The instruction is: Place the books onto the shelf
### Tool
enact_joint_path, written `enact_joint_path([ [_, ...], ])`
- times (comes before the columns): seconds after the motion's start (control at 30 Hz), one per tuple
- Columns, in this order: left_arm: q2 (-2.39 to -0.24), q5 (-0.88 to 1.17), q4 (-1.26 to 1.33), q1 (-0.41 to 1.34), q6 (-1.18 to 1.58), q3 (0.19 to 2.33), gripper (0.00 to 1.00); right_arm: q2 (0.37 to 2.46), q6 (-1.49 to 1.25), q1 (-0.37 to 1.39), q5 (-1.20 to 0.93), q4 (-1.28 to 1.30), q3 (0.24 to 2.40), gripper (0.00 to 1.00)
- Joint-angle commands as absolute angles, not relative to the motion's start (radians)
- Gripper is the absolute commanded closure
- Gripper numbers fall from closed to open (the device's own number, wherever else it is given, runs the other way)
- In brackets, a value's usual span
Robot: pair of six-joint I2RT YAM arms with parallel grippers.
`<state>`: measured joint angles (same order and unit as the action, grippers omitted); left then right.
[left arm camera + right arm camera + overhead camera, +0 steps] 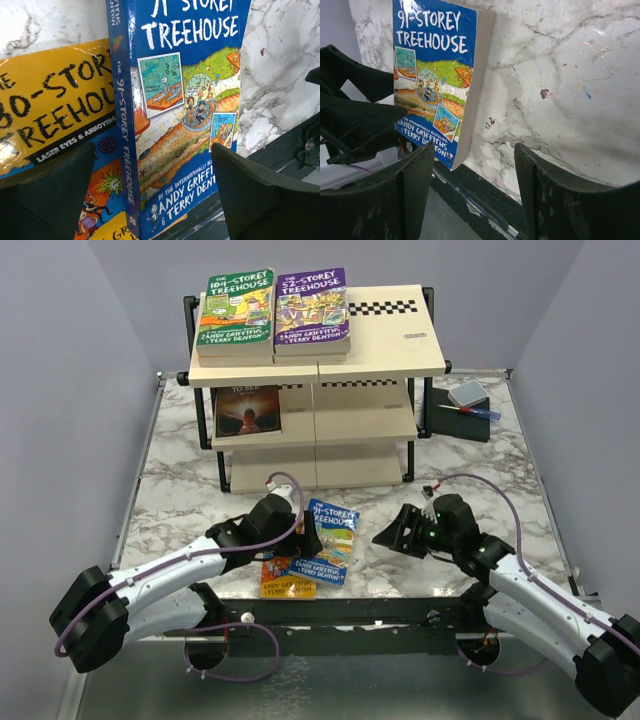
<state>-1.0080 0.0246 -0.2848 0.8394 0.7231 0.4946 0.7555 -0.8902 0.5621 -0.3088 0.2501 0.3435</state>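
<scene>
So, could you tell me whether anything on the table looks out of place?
Only the blue book: it lies crooked across the yellow book near the table's front edge. The shelved books look tidy.

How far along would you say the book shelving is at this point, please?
Done: a green book and a purple book lie atop the shelf, a dark book on its middle board. In hand: the open left pincer hovers over the blue book on the table; nothing gripped. Left: that book and the yellow book beneath it. The right pincer is open and empty.
</scene>
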Motion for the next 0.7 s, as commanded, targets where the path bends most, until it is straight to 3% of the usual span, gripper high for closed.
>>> enact_joint_path([
  [0.0, -1.058, 0.102, -0.158, 0.836, 0.779, 0.456, 0.01, 0.794, -0.953, 0.566, -0.405, 0.048, 0.28, 0.33],
  [0.2, -1.118, 0.175, -0.063, 0.835, 0.818, 0.425, 0.01, 0.907, -1.02, 0.566, -0.483, -0.171, 0.196, 0.39],
  [0.67, -1.23, 0.266, 0.091, 0.835, 0.85, 0.395, 0.28, 1.076, -1.049, 0.569, -0.467, -0.329, 0.151, 0.48],
])
